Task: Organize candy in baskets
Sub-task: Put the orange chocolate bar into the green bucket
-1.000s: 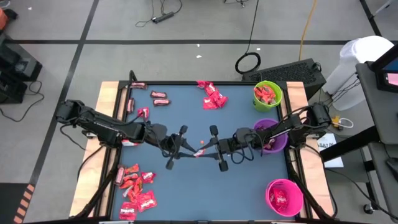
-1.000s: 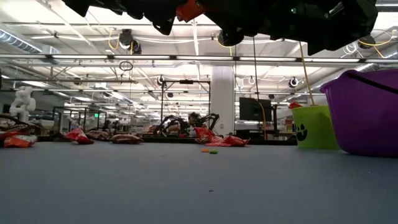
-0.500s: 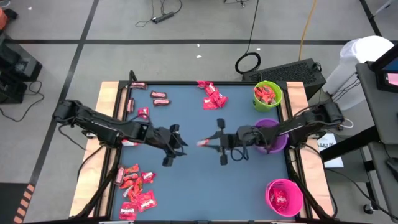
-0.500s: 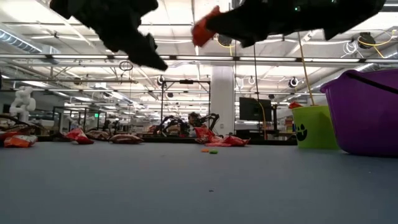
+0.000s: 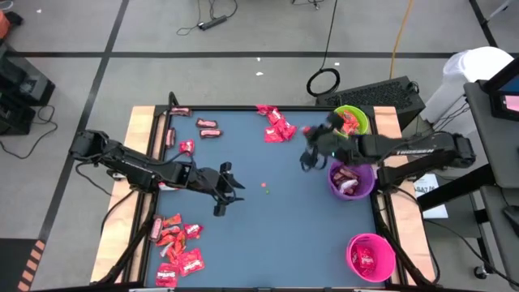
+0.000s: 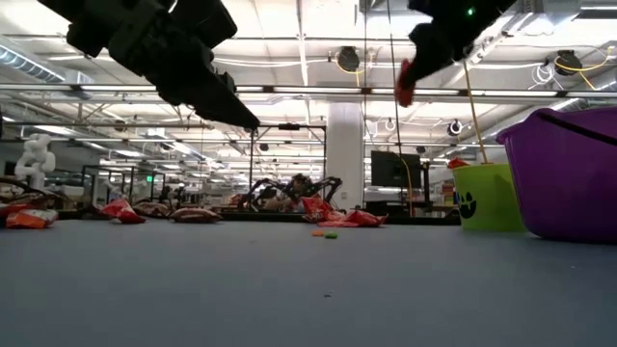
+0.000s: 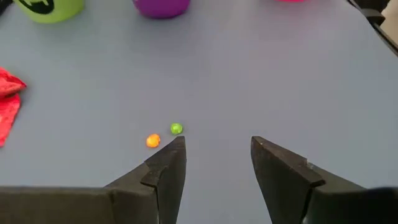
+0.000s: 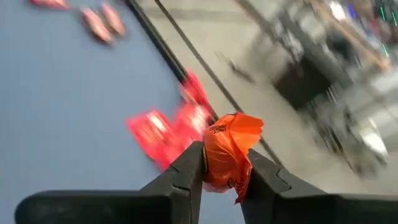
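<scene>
Right end effector (image 5: 308, 160) pinches a crumpled shiny red-orange wrapped candy (image 8: 229, 155); the round lime green plastic basket (image 5: 349, 122) lies just beyond it, nearer this arm. Left end effector (image 7: 214, 162) hangs wide, empty, over the blue desk (image 5: 268, 227).

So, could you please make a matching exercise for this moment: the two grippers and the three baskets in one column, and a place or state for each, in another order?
1. left gripper
2. right gripper
3. green basket
4. purple basket
5. pink basket

a. near right corner of the table
b. open, empty
c. far right corner
d. shut on a candy
e. between the other two baskets

Pairs: 1-b, 2-d, 3-c, 4-e, 5-a
</scene>
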### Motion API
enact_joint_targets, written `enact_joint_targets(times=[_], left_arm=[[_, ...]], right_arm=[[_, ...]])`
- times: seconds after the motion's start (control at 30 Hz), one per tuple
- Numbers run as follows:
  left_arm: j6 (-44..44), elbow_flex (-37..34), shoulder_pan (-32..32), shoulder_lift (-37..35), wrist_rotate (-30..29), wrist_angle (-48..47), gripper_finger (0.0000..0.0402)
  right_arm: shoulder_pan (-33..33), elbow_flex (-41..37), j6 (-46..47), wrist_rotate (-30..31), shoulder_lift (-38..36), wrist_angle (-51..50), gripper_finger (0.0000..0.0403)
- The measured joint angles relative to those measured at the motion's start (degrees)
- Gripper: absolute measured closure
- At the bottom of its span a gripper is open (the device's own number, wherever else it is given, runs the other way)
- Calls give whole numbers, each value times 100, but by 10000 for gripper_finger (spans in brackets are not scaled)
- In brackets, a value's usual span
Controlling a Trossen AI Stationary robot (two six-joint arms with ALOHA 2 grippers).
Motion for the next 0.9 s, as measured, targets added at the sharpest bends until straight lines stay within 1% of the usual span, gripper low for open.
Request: enact_joint_targets(times=[0.07, 0.2, 0.3, 0.47, 0.7, 0.9], left_arm=[[0, 2, 0, 0, -52, 21, 214], [0, 2, 0, 0, -110, 22, 214], [2, 2, 0, 0, -199, 23, 214], [4, 2, 0, 0, -344, 19, 214], [3, 2, 0, 0, -380, 3, 214], [4, 2, 0, 0, -380, 3, 214]], right_arm=[[-394, 114, 248, -12, -14, -594, 328], [-1211, 155, 515, -65, -11, -1391, 328], [-1806, 155, 609, -339, 10, -1760, 328], [-2604, 151, 462, -929, 31, -1703, 328], [-3558, 151, 313, -1662, 328, -1548, 328], [-3961, 151, 229, -1700, 755, -1403, 328]])
